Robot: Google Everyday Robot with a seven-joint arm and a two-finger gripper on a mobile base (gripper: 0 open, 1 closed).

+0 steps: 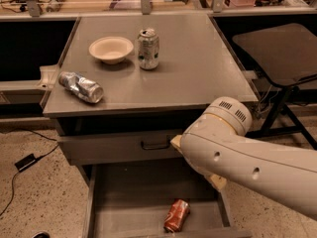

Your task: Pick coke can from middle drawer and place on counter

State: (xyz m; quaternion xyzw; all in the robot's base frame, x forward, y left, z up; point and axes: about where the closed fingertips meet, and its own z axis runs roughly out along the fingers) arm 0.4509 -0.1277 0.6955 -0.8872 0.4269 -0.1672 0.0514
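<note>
Above and behind the hand (218, 182), saw the counter (198, 68): broad, flat, matte grey, topping a drawer cabinet. Counted three things on it, all well apart from the hand and up to its left: a pale bowl (111, 48), a white-and-green patterned can (148, 48) upright just beside the bowl, and a shiny silver-blue can (80, 87) lying on its side near the front left edge. Noted a closed upper drawer (114, 148) with a dark loop handle (155, 145) a little above the hand and to its left. Made out speckled stone flooring (39, 197) around the cabinet, a black power adapter (25, 161) with its cable far to the left of the hand, and a dark flat-topped stand (282, 48) up to the right.

Found the hand itself mostly hidden behind the big white arm (247, 162), only two beige fingertips showing, one at its left and one under it, over the right rear part of the open middle drawer (133, 197). Saw the fingers spread wide.

Spotted the coke can (177, 215) below the hand and slightly to its left, apart from it, lying on its side on the drawer floor close to the front lip. Traced its long axis nearly front to back, the far end leaning a little right, toward the hand. Read it as red-orange with pale lettering along the side; could not tell which end was the top.
</note>
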